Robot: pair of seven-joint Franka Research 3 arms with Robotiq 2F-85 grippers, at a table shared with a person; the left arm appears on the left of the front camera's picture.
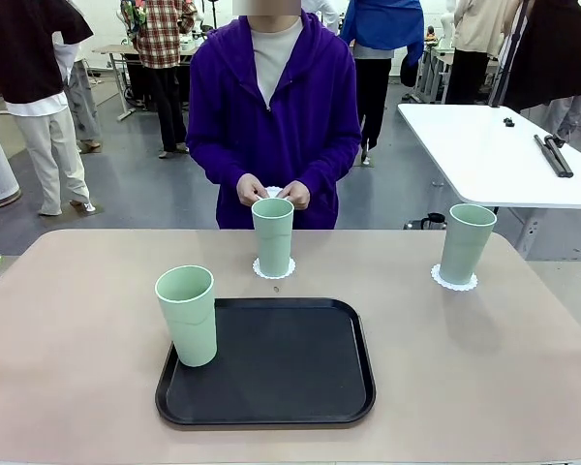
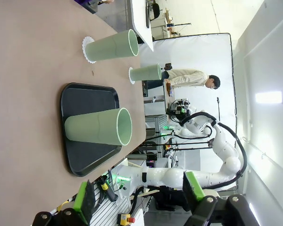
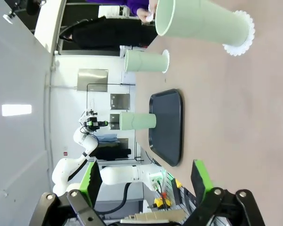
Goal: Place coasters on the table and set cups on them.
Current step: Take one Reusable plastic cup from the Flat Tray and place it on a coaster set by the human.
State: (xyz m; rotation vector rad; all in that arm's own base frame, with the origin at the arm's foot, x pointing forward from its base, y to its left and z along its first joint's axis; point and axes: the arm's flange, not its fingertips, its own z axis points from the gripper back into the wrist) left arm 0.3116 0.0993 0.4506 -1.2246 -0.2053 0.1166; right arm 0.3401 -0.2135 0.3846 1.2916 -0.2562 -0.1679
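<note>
1. Your left claw (image 2: 139,195) is spread wide, holding and touching nothing. The right claw (image 3: 145,181) is spread just as wide and is also empty.
2. Nearest you on the table (image 1: 68,329) lies a black tray (image 1: 271,387). The tray cup (image 1: 187,315) stands upright on its left part, in line between your left claw and the other cups.
3. Just past the tray's far edge, the middle cup (image 1: 272,235) stands on a lacy coaster (image 1: 273,268).
4. Far right, well apart from the tray, the right cup (image 1: 467,242) stands on a second coaster (image 1: 454,280).
5. Farthest off, the person's hands (image 1: 251,189) hold a third coaster (image 1: 273,192) behind the middle cup's rim.
</note>
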